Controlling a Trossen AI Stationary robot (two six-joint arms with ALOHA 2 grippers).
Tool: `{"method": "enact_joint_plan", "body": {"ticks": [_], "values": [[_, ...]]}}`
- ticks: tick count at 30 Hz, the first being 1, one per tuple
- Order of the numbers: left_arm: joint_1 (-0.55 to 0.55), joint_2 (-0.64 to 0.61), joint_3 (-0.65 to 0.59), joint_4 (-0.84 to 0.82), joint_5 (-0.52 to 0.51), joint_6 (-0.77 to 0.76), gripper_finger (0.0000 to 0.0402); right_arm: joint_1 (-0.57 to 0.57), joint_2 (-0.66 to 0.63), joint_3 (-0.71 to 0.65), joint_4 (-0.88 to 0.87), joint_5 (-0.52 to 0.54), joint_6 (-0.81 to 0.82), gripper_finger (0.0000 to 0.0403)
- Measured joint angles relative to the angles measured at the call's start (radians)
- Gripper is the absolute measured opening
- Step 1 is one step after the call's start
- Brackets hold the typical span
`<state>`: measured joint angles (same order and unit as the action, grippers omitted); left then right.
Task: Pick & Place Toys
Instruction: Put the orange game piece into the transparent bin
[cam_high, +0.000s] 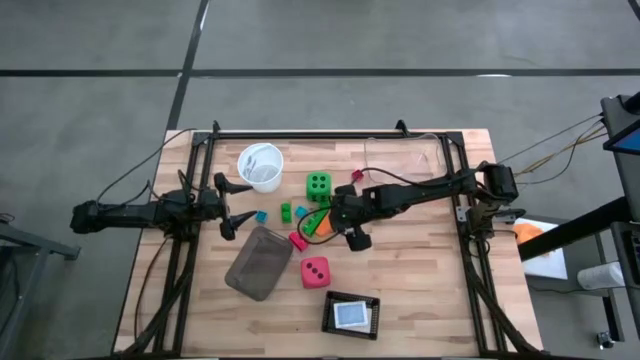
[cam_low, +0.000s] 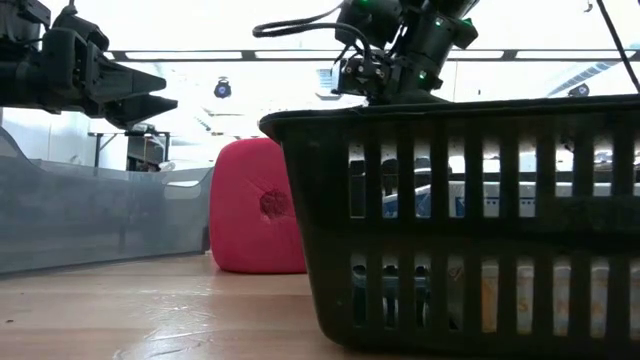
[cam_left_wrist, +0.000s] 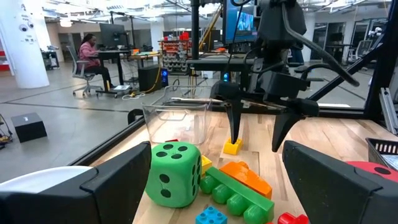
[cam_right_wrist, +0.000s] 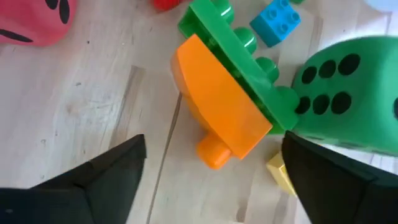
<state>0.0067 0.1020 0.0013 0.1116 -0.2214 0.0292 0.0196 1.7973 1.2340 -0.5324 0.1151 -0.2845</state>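
Observation:
An orange brick (cam_right_wrist: 217, 106) lies against a long green brick (cam_right_wrist: 239, 50) on the table, next to the green die (cam_high: 319, 185). A yellow brick (cam_left_wrist: 232, 147), small blue bricks (cam_high: 261, 216) and a pink brick (cam_high: 298, 240) lie around them. The pink-red die (cam_high: 315, 271) stands nearer the front. My right gripper (cam_right_wrist: 211, 180) is open and hangs over the orange brick, fingers pointing down, one on each side and clear of it; it also shows in the left wrist view (cam_left_wrist: 256, 143). My left gripper (cam_high: 232, 207) is open and empty, level, left of the toys.
A flat grey tray (cam_high: 259, 262) lies left of the pink-red die. A black basket (cam_high: 352, 314) stands at the front. A white bowl (cam_high: 261, 166) stands at the far left, and a clear plastic box (cam_left_wrist: 180, 118) at the far right. A person sits in the room beyond.

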Motion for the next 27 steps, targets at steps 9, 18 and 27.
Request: {"method": "enact_joint_plan", "body": {"ticks": [9, 18, 27], "values": [[0.000, 0.000, 0.000, 0.003, 0.000, 0.005, 0.0362, 0.000, 0.038, 0.012, 0.047, 0.000, -0.087, 0.0398], [0.000, 0.000, 0.000, 0.003, 0.000, 0.006, 0.0362, 0.000, 0.173, 0.132, 0.014, -0.003, -0.167, 0.0398], [0.000, 0.000, 0.000, -0.001, 0.000, 0.007, 0.0362, -0.001, 0.259, 0.221, -0.114, -0.007, -0.204, 0.0398]]}}
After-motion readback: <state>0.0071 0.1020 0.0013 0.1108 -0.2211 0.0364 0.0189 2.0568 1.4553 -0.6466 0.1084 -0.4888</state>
